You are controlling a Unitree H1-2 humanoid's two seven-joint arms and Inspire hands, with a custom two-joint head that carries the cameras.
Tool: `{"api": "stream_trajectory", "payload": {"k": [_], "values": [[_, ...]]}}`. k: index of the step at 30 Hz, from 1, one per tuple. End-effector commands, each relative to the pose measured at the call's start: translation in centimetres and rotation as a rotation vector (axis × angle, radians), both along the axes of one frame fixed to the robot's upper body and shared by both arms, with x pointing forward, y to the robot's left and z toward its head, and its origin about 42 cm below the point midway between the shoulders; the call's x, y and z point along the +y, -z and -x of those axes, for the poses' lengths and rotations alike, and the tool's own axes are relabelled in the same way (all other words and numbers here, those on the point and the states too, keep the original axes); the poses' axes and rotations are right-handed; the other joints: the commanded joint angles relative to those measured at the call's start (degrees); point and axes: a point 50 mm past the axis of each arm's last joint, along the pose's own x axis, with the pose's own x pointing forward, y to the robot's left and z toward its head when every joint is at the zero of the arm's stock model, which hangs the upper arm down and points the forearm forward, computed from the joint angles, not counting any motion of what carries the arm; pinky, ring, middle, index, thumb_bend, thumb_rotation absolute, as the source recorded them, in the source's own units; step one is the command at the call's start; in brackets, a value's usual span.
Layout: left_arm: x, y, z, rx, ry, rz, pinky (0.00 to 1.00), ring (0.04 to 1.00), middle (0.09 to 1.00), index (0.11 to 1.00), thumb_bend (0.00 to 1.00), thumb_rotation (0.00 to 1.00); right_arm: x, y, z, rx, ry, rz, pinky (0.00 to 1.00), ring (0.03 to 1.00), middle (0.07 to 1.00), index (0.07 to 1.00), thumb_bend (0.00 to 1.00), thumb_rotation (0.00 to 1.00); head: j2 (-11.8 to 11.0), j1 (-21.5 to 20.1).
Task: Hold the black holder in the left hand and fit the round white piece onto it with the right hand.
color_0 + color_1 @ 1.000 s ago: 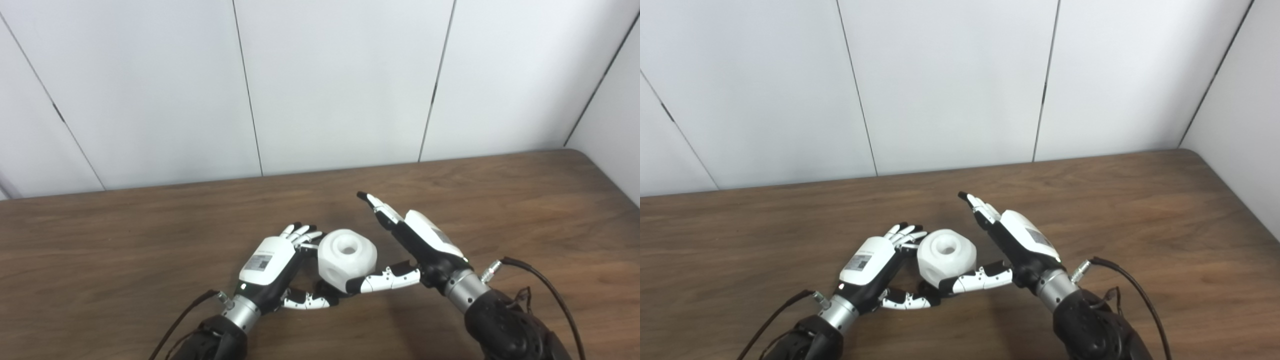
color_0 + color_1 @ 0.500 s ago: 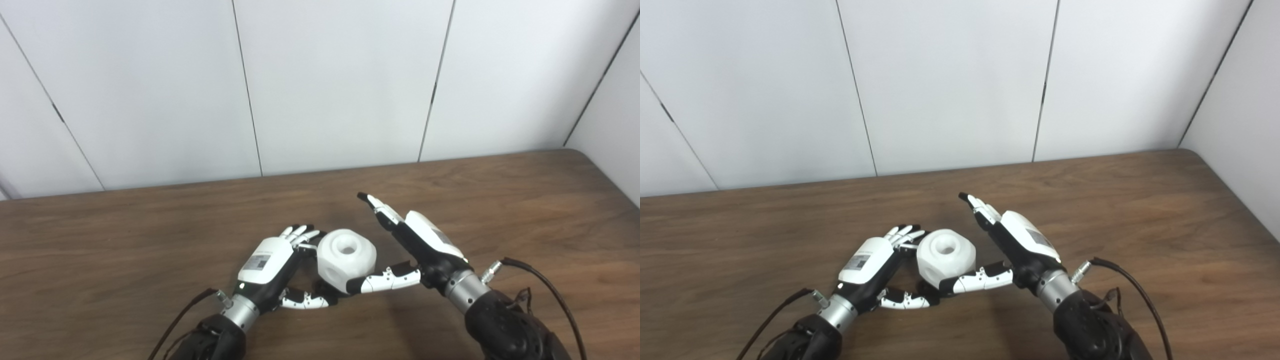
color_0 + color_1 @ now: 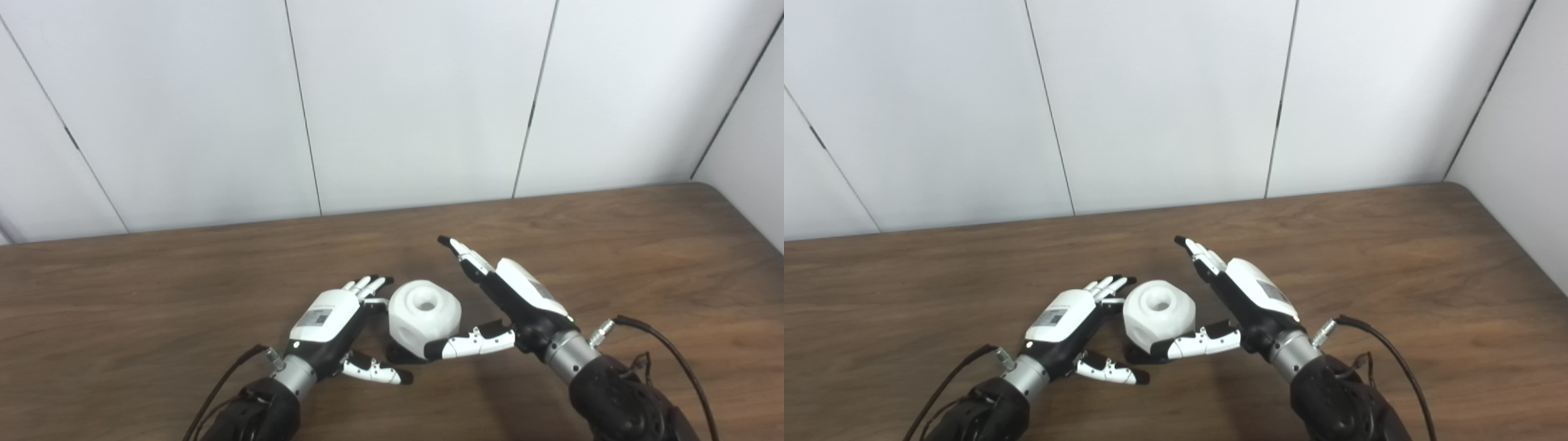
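The round white piece (image 3: pixel 424 312) with a hole in its top sits on the black holder (image 3: pixel 399 354), whose edge shows under its near side. Both stand on the brown table (image 3: pixel 184 294). My left hand (image 3: pixel 334 318) is open just left of the white piece, fingers straight and thumb (image 3: pixel 376 372) clear of the holder. My right hand (image 3: pixel 514 294) is open on the right, fingers raised and pointing away, its thumb (image 3: pixel 468 344) lying against the white piece's near right side. Neither hand grips anything.
White wall panels (image 3: pixel 416 98) rise behind the table's far edge. The table's right corner (image 3: pixel 716 190) meets a side wall. A black cable (image 3: pixel 667 349) runs from my right wrist and another (image 3: pixel 226 386) from my left wrist.
My left hand has let go of the holder and shifted slightly left and a touch away from me, thumb swinging clear. The right hand, white piece and holder have stayed in place.
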Motion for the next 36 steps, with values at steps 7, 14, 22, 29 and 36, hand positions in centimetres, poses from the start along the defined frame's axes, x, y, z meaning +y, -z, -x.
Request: {"api": "stream_trajectory", "payload": {"k": [7,14,22,29,36], "values": [[0.0,-1.4,-0.7,0.01,-0.05,-0.079,1.0,1.0,1.0,0.995,1.0,0.44,0.0,-1.2,-0.4,-0.068,-0.018,-0.005,0.93,1.0,1.0,1.0,1.0,0.58,0.08,-0.02],[0.7,-1.4,-0.9,0.05,-0.1,-0.119,1.0,1.0,1.0,1.0,1.0,0.44,-0.1,-0.8,-0.6,-0.058,-0.009,0.006,0.94,1.0,1.0,1.0,1.0,0.58,-0.11,0.05],[1.5,-1.2,-1.2,0.054,-0.109,-0.133,1.0,1.0,1.0,1.0,1.0,0.51,-0.3,-0.6,-0.7,-0.051,-0.011,0.005,0.96,1.0,1.0,1.0,1.0,0.58,-0.09,-0.03],[1.6,-0.9,-1.4,0.059,-0.116,-0.148,1.0,1.0,1.0,1.0,1.0,0.53,-0.3,-0.7,-0.7,-0.051,-0.015,0.009,0.95,1.0,1.0,1.0,1.0,0.58,-0.09,-0.03],[1.9,-0.7,-1.5,0.091,-0.129,-0.181,1.0,1.0,1.0,1.0,1.0,0.56,-0.3,-0.7,-0.7,-0.053,-0.021,0.004,0.94,1.0,1.0,1.0,1.0,0.58,-0.17,-0.15]]}}
